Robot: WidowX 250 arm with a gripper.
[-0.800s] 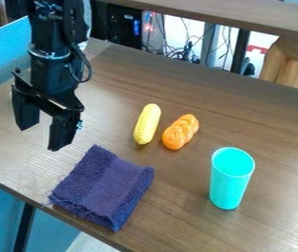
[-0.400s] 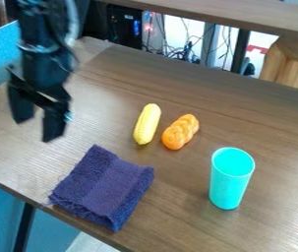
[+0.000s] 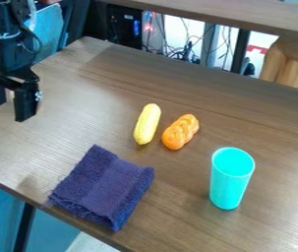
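Pincer [image 3: 9, 112] poised over the left side of a wood-grain table [image 3: 243, 113], its 2 hard black fingers parted and pointing down with nothing between them, as I watch from my remote station. Nearest to it, well apart toward the front edge, lies a dark purple cloth [image 3: 103, 188], soft and nubby, folded into a rough 4-sided pad with loose threads fraying at its left corner. From my vantage, the cloth's slightly longer axis slants from upper right to lower left, 1 corner pointing away toward the back of the table. Beyond it rest 2 smooth, glossy pieces, side by side: a slender yellow corn cob [image 3: 147, 124] with rounded ends, and an orange, lobed, braid-like piece [image 3: 180, 132]; both tilt upper right to lower left. Right of the cloth, a smooth turquoise cup [image 3: 230, 182] stands upright, mouth up, tapering toward its base.
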